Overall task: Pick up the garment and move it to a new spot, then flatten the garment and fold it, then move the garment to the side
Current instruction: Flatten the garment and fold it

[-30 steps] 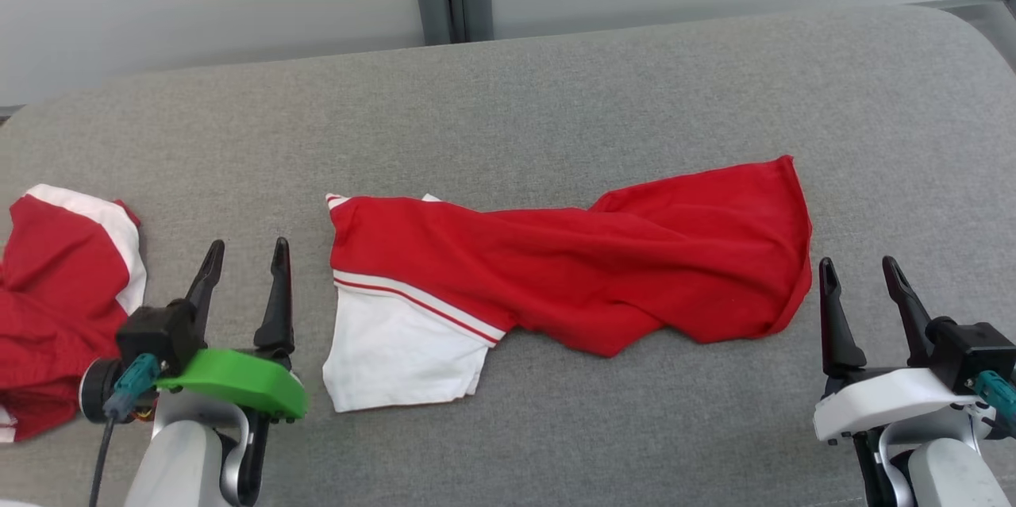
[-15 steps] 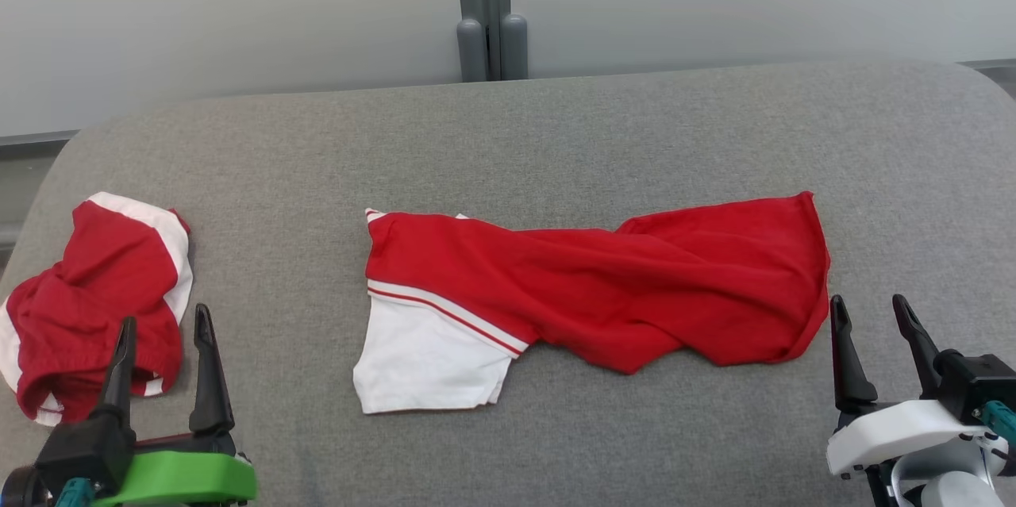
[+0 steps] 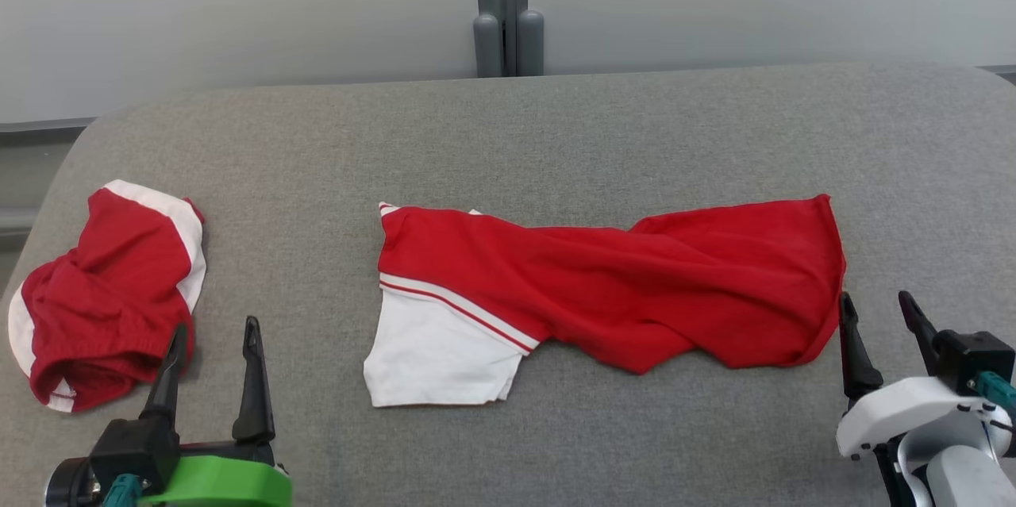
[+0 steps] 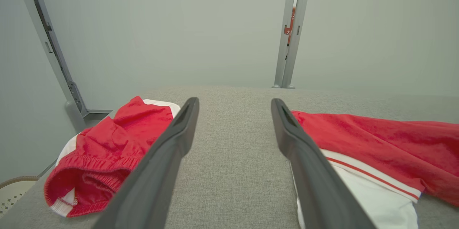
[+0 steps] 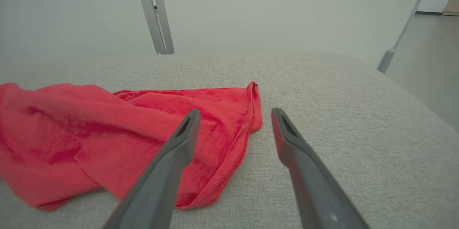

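A long red garment with a white end panel lies rumpled and twisted across the middle of the grey padded table. My left gripper stands open near the front edge, left of the garment's white end and apart from it. The left wrist view has the open left gripper over bare padding, with the garment to its right. My right gripper is open just off the garment's red right edge. In the right wrist view the right gripper has its left finger over the hem of the garment.
A second red and white piece, crumpled shorts, lies at the table's left end, close to my left gripper, also seen as shorts left of the fingers. A grey post and pale wall stand behind the table.
The head camera has shifted, so everything sits further right in the picture. My left gripper now sits nearer the front edge and farther from the middle garment. Neither garment has moved.
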Robot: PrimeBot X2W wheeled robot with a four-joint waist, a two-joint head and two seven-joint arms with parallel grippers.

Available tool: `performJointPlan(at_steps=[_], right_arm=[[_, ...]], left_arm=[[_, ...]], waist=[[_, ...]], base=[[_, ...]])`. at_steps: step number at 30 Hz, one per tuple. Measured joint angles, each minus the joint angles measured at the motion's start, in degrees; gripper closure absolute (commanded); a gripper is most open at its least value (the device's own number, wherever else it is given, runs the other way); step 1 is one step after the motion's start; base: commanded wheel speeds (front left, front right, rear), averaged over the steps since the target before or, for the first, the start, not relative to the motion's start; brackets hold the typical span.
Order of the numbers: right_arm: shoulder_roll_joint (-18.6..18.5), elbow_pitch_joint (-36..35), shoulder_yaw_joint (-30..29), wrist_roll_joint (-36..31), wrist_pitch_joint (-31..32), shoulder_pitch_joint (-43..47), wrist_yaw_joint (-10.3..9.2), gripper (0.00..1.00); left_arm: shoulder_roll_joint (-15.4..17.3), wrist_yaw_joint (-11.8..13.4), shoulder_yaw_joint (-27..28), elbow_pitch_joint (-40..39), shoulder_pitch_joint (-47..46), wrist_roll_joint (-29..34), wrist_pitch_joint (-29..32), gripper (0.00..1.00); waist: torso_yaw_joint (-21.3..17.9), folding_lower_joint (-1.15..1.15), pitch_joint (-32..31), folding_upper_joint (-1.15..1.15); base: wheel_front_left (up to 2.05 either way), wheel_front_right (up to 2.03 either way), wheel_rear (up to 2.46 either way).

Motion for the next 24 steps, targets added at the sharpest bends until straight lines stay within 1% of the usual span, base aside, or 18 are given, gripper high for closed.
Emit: performJointPlan(at_steps=[5,13,16,17,18,21,24], right_arm=[[-1.6,6.8,1.0,0.5,0.0,-4.0,0.0,0.0],[-1.4,17.1,1.8,2.4,0.0,-6.5,0.0,0.0],[-0.6,20.3,2.2,3.9,0.0,-7.3,0.0,0.0],[-0.3,21.1,2.4,4.6,0.0,-7.4,0.0,0.56],[-0.1,21.4,2.9,5.1,0.0,-7.5,0.0,1.0],[-0.2,20.7,4.0,6.1,0.0,-8.3,0.0,1.0],[-0.6,16.8,4.0,6.5,0.0,-8.6,0.0,1.0]], left_arm=[[-0.1,-0.1,-1.7,0.4,-1.6,-0.3,0.0,0.0],[-0.1,-0.2,-3.9,1.1,-2.9,-1.9,0.0,0.0],[-0.1,-0.2,-4.4,1.2,-3.1,-2.1,0.0,0.0],[-0.1,-0.2,-4.5,1.4,-3.1,-2.1,0.0,0.0],[-0.1,-0.2,-4.5,1.4,-3.1,-2.1,0.0,0.0],[-0.1,-0.2,-4.6,1.6,-3.1,-2.5,0.0,0.0],[-0.1,-0.2,-4.7,1.9,-3.1,-2.8,0.0,0.0]], waist=[[1.0,0.0,1.0,0.0],[3.3,0.0,2.6,0.0],[4.2,0.0,3.3,0.0],[4.4,0.0,3.5,0.0],[4.5,0.0,3.6,0.0],[4.4,0.0,3.7,0.0],[3.6,0.0,3.6,0.0]], base=[[0.0,0.0,0.0],[0.0,0.0,0.0],[0.0,0.0,0.0],[0.0,0.0,0.0],[0.0,0.0,0.0],[0.0,0.0,0.0],[0.0,0.0,0.0]])
